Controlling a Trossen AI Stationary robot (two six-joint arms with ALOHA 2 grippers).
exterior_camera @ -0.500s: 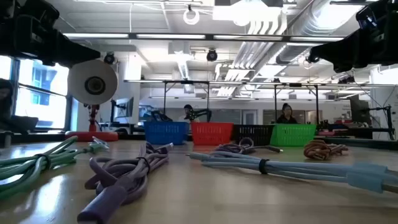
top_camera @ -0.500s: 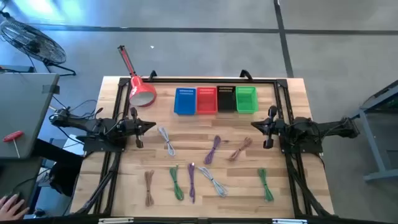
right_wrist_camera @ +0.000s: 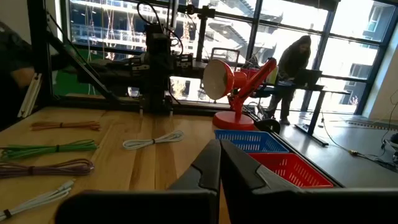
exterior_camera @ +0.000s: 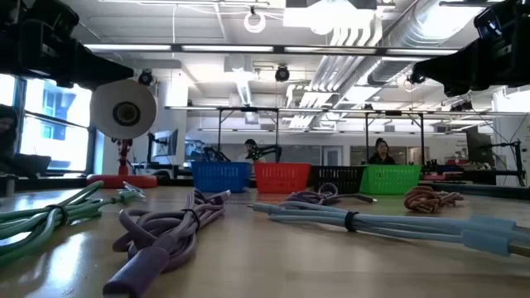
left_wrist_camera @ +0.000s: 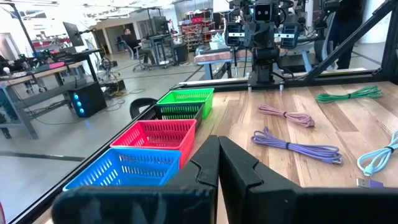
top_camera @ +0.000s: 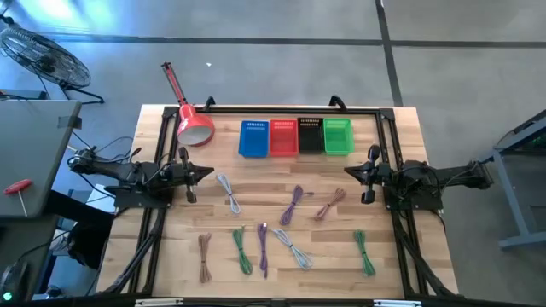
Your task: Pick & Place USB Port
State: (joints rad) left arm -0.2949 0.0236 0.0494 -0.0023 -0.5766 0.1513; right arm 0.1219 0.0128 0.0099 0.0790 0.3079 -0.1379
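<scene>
Several bundled USB cables lie flat on the wooden table: a grey one (top_camera: 229, 193), purple ones (top_camera: 292, 205) (top_camera: 263, 249), a brown one (top_camera: 328, 205), another brown (top_camera: 204, 256), green ones (top_camera: 242, 250) (top_camera: 364, 253), and a pale blue one (top_camera: 293, 248). Four small baskets stand in a row at the far side: blue (top_camera: 253, 138), red (top_camera: 283, 136), black (top_camera: 310, 135), green (top_camera: 338, 136). My left gripper (top_camera: 207, 173) hovers shut at the table's left, my right gripper (top_camera: 348, 171) shut at its right; neither touches anything.
A red desk lamp (top_camera: 193, 124) sits at the far left corner, beside the blue basket. A black frame (top_camera: 273, 111) runs round the table's far and side edges. A person (right_wrist_camera: 292, 68) stands in the room beyond the table.
</scene>
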